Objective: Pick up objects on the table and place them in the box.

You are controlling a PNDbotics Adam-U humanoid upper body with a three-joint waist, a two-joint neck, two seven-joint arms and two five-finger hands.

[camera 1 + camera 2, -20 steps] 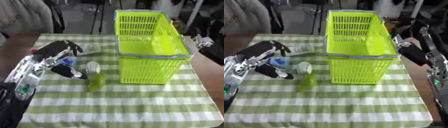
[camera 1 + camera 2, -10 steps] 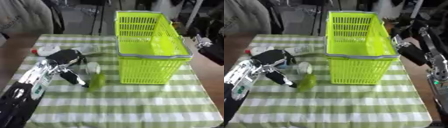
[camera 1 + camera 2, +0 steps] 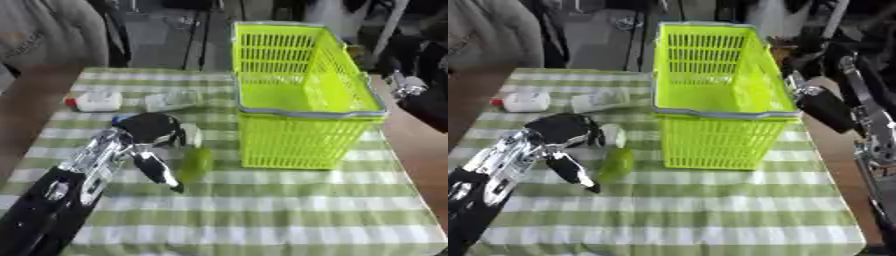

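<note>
My left hand (image 3: 150,131) hangs over the worktop (image 3: 262,215), near its left middle, with the fingers (image 3: 162,172) spread and half curled, and they hold nothing. The green bottle (image 3: 194,164) lies just beside them, at about 1 o'clock from the lowest fingertip. Its long axis runs from 12 to 6 o'clock, with a white cap (image 3: 192,135) at the far end, close to my palm. I judge that the left hand is much nearer to it than the right one. My right hand (image 3: 822,104) is at the right side of the basket (image 3: 302,95), outside its wall; I cannot tell how its fingers are.

The basket stands at 1 o'clock from the green bottle and looks empty.

I count three bottles on the worktop: the green one, a clear one (image 3: 171,100) at 12 o'clock from my left hand, and a white one (image 3: 94,101) with a red cap at 11 o'clock. There is one basket. A small blue thing (image 3: 120,120) shows at the far edge of my left hand; I cannot make out what it is.
</note>
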